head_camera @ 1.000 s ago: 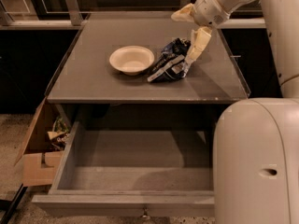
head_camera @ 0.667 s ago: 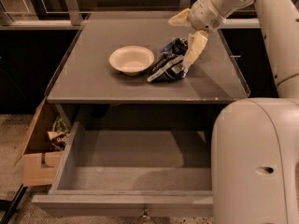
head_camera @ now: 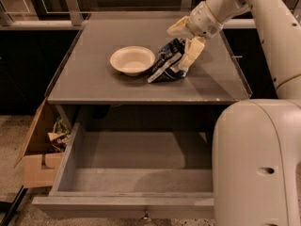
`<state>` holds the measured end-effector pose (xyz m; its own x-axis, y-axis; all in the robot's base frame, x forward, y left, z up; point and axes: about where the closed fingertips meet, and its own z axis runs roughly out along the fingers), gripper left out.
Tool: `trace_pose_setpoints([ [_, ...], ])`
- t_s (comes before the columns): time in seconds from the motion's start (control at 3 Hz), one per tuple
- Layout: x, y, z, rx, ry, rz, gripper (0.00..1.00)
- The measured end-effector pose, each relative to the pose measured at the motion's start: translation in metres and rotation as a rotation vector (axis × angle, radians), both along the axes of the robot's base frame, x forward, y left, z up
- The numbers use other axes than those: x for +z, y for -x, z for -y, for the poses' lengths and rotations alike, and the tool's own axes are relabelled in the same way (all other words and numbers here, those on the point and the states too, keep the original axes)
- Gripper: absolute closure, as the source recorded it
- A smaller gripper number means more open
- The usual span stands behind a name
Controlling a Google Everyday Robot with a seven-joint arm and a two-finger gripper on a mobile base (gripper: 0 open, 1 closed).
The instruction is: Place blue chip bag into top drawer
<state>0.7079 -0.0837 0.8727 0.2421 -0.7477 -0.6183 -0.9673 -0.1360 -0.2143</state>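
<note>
Over grey countertop (head_camera: 94, 81), gripper (head_camera: 178, 51) at bag (head_camera: 163, 64)

One raised camera looks steeply down, fingers (head_camera: 192, 53) at upper right.

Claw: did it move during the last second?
Yes. The claw has come lower and slightly left, toward the cream bowl, which stayed in place; it is now over the blue chip bag.
</note>
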Motion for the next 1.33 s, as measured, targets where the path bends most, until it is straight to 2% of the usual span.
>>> trace_pose_setpoints([
  [0.33, -0.0001, -0.0006, -0.0004, -0.001, -0.001, 0.001, 0.45],
  [1.0, -0.0001, -0.0006, -0.0004, -0.001, -0.001, 0.001, 0.92],
  [1.33, 0.0049, -0.0043, -0.0038, -0.005, -0.015, 0.022, 1.0],
])
